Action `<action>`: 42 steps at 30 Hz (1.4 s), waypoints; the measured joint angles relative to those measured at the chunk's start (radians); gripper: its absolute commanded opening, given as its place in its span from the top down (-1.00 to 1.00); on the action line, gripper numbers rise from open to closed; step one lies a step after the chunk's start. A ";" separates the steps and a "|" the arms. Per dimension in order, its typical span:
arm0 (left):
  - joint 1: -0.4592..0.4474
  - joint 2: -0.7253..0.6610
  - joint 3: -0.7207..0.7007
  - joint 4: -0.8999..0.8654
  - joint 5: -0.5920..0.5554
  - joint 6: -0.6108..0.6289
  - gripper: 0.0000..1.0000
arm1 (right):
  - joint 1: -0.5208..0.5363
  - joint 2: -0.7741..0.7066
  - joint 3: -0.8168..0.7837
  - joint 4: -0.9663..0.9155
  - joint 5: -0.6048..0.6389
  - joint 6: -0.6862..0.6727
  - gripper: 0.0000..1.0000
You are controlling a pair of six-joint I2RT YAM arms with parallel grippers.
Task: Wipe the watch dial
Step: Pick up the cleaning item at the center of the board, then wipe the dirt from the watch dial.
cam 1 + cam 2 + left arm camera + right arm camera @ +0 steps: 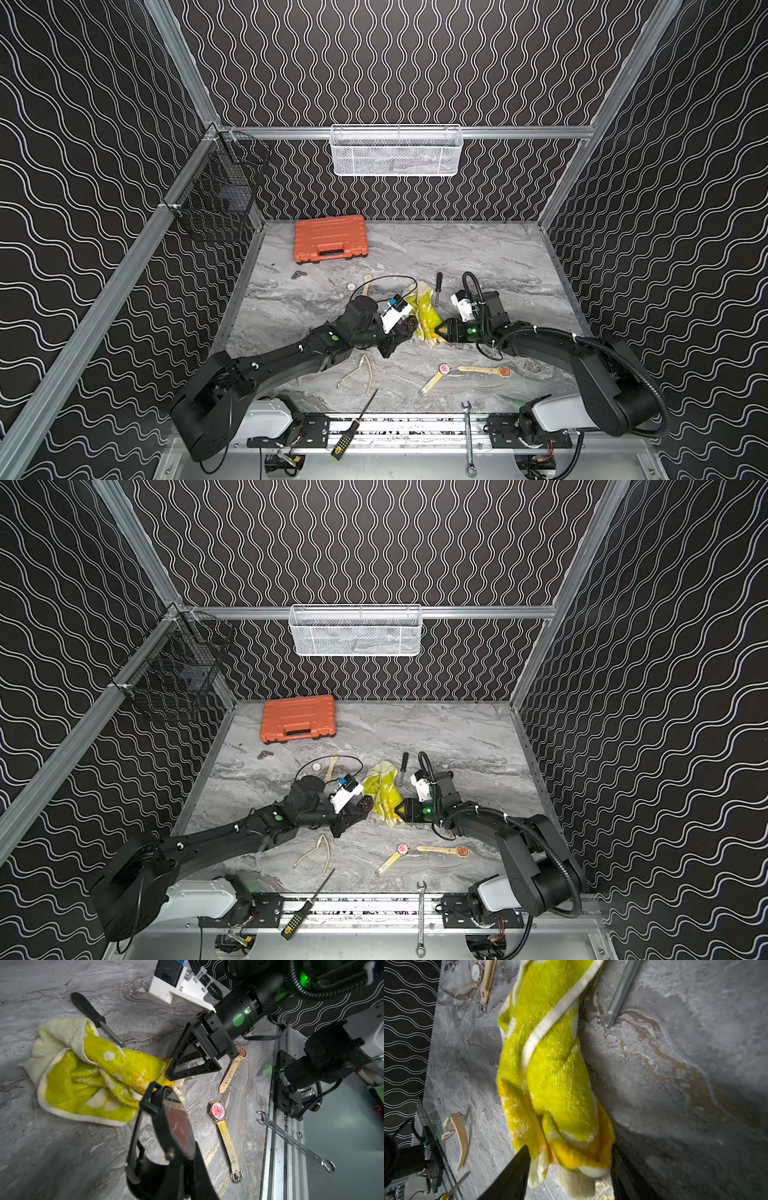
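The left gripper (402, 331) is clamped shut on the black watch (178, 1126), its dark dial just beside the yellow towel (424, 311). The right gripper (439, 331) straddles the towel's near end, jaws partway apart; I cannot tell whether they pinch it. The towel looks soft and limp and is probably best bunched at that end. The dial glass likely wants light pressure. A screwdriver (439, 282) crowds the towel, but the tabletop (478, 257) behind it is open.

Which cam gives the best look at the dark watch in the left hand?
Left wrist view: the dark watch fills the foreground, reddish dial visible, clamped in the left hand. In both top views the watch is a small dark disc beside the yellow towel. The right wrist view misses it.
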 measured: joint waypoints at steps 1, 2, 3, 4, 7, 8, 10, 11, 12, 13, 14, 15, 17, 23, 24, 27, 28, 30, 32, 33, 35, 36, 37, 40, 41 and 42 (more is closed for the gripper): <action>0.000 0.011 0.000 0.008 0.008 0.001 1.00 | 0.000 0.005 -0.008 0.021 -0.001 -0.001 0.03; 0.000 0.024 0.000 0.016 0.018 0.003 1.00 | 0.000 0.011 -0.016 0.037 -0.001 0.003 0.11; 0.000 0.036 0.002 0.022 0.025 0.003 1.00 | -0.001 0.019 -0.023 0.051 0.000 0.003 0.22; 0.000 0.048 0.005 0.027 0.032 0.003 1.00 | -0.002 0.026 -0.026 0.063 0.000 0.003 0.34; 0.001 0.094 0.033 0.040 0.061 0.003 1.00 | -0.006 0.055 -0.039 0.111 0.000 0.016 0.73; 0.002 0.111 0.044 0.047 0.069 0.003 1.00 | -0.006 0.059 -0.046 0.129 -0.001 0.019 0.85; 0.002 0.140 0.054 0.071 0.085 0.002 1.00 | -0.007 0.050 -0.061 0.153 -0.006 0.021 1.00; 0.002 0.155 0.055 0.089 0.095 0.000 1.00 | -0.009 0.032 -0.070 0.157 -0.009 0.027 1.00; 0.002 0.174 0.056 0.105 0.105 -0.006 1.00 | -0.011 0.004 -0.077 0.149 -0.013 0.026 1.00; 0.002 0.188 0.057 0.121 0.110 -0.013 1.00 | -0.011 -0.026 -0.078 0.139 -0.016 0.023 1.00; 0.002 0.204 0.058 0.130 0.110 -0.028 1.00 | -0.011 -0.058 -0.071 0.123 -0.021 0.008 1.00; 0.002 0.215 0.060 0.134 0.102 -0.030 1.00 | -0.011 -0.094 -0.051 0.084 -0.024 -0.011 1.00; 0.005 0.236 0.061 0.141 0.089 -0.056 1.00 | -0.011 -0.150 -0.014 0.026 -0.031 -0.049 1.00; 0.029 0.310 0.002 0.253 0.109 -0.111 1.00 | -0.002 -0.239 0.058 -0.124 -0.113 -0.139 1.00; 0.034 0.325 -0.012 0.286 0.121 -0.124 1.00 | 0.007 -0.235 0.072 -0.145 -0.130 -0.153 1.00; 0.051 0.373 -0.055 0.397 0.167 -0.175 1.00 | 0.056 -0.208 0.102 -0.180 -0.167 -0.188 1.00; 0.056 0.385 -0.064 0.424 0.178 -0.192 1.00 | 0.074 -0.195 0.109 -0.190 -0.180 -0.198 1.00; 0.064 0.407 -0.079 0.470 0.199 -0.215 1.00 | 0.110 -0.164 0.121 -0.198 -0.198 -0.215 1.00; 0.067 0.416 -0.085 0.492 0.218 -0.217 1.00 | 0.140 -0.133 0.125 -0.195 -0.208 -0.217 1.00; 0.068 0.416 -0.086 0.493 0.229 -0.217 1.00 | 0.155 -0.113 0.125 -0.189 -0.211 -0.217 1.00; 0.068 0.415 -0.088 0.493 0.240 -0.217 1.00 | 0.176 -0.077 0.124 -0.167 -0.219 -0.216 1.00; 0.069 0.415 -0.088 0.491 0.242 -0.216 1.00 | 0.181 -0.058 0.121 -0.149 -0.225 -0.216 1.00; 0.069 0.416 -0.089 0.491 0.242 -0.213 1.00 | 0.185 -0.040 0.116 -0.127 -0.233 -0.215 1.00; 0.073 0.427 -0.097 0.486 0.248 -0.207 1.00 | 0.185 0.016 0.092 -0.056 -0.254 -0.206 1.00; 0.074 0.428 -0.099 0.479 0.248 -0.205 1.00 | 0.185 0.035 0.090 -0.040 -0.263 -0.205 1.00; 0.074 0.428 -0.100 0.473 0.244 -0.203 1.00 | 0.185 0.052 0.090 -0.027 -0.270 -0.204 1.00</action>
